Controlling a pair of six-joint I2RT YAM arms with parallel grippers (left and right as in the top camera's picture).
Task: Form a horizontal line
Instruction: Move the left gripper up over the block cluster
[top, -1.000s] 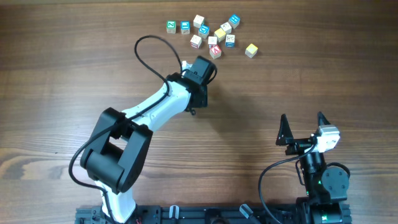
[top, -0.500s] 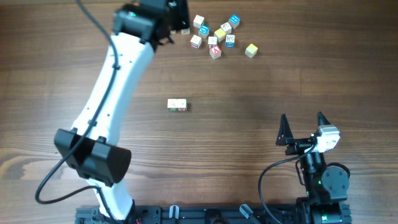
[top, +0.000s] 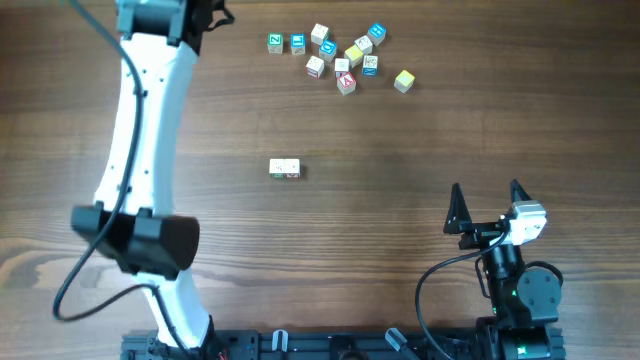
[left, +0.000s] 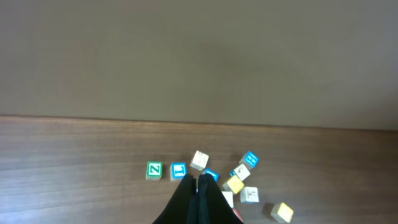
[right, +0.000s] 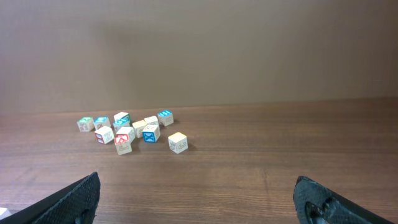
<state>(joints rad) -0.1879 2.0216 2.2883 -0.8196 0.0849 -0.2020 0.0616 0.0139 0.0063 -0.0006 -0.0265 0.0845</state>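
Wood-brown table carries everything here. Two pale blocks sit touching, side by side, near the middle of the table and a little toward its left edge. This short row looks like the start of the line. It is well apart from the other blocks, so I think it was put there to have room to grow both ways. The loose pile lies close to the far edge, with a yellow block alone on the side nearer the right edge. The left gripper is up by the far edge, just on the left-edge side of the pile. Its fingers are pressed together and nothing shows between them. I think it is there to fetch another block. The right gripper waits by the near right corner with its fingers wide apart, holding nothing and out of the way. The table top is bare, streaky wood. Behind the far edge stands a plain dull wall
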